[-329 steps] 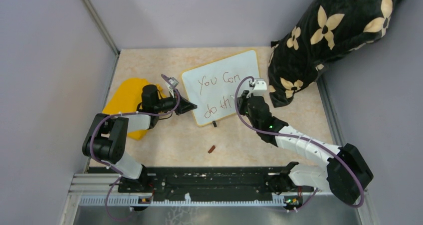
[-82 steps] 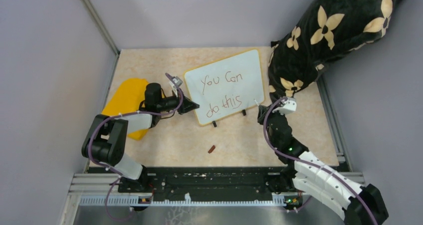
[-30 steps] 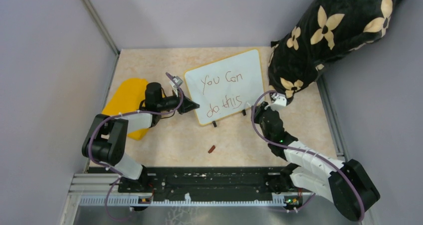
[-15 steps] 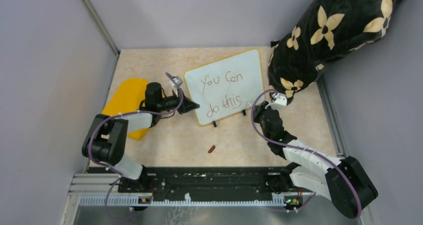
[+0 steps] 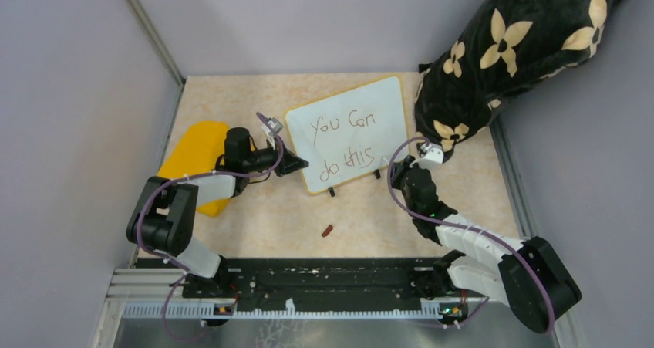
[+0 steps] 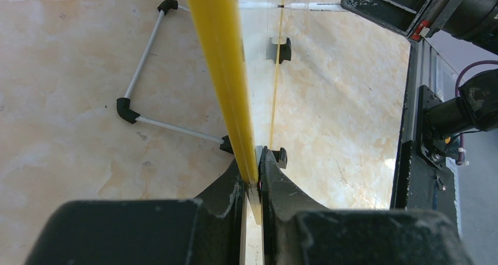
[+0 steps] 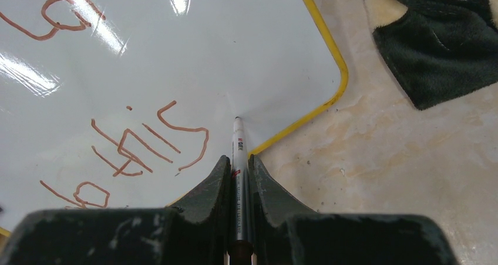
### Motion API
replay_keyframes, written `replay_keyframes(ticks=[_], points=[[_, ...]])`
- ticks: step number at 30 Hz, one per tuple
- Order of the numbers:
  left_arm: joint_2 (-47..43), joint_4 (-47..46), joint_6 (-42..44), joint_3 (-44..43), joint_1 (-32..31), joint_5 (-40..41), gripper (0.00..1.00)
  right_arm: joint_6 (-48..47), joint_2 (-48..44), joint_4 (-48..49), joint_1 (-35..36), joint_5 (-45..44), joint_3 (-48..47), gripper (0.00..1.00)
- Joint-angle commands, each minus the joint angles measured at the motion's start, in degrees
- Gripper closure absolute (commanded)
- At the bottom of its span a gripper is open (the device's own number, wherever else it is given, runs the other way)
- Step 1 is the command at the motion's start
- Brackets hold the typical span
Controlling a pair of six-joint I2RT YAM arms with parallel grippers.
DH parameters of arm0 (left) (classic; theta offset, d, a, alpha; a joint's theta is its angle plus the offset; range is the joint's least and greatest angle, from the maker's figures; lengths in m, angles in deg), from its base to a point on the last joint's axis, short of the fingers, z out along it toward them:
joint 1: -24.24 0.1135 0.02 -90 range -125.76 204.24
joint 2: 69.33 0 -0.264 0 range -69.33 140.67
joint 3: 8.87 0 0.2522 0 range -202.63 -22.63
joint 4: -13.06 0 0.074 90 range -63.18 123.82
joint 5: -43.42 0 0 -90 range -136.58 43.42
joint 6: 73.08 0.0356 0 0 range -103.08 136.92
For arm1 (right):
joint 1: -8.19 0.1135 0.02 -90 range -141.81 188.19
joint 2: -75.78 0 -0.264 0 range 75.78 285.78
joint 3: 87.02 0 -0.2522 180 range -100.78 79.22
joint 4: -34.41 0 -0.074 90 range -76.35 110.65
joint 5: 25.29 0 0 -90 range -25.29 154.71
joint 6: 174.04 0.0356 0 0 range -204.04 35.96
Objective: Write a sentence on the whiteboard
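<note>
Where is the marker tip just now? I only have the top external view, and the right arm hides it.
Observer: The right wrist view shows the marker shut between the right fingers. Its tip seems to be on the whiteboard, just right of the final "s" of the sentence.
Operator: Has the left arm got the board?
Observer: Yes. In the left wrist view the left fingers pinch its yellow rim, seen edge-on.
Operator: Anything behind the board?
Observer: A wire stand with black corners juts from its back.
</note>
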Motion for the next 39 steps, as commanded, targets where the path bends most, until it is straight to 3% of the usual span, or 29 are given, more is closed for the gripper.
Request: replay_keyframes(ticks=[1, 39], points=[[3.02, 7.63, 6.59, 1.31, -1.06, 5.51, 1.0, 0.59, 0.23, 2.72, -0.94, 0.36, -1.87, 1.0], [2.97, 7.63, 6.47, 1.24, -1.08, 5.66, 1.0, 0.79, 0.66, 0.13, -0.94, 0.17, -1.82, 1.0]])
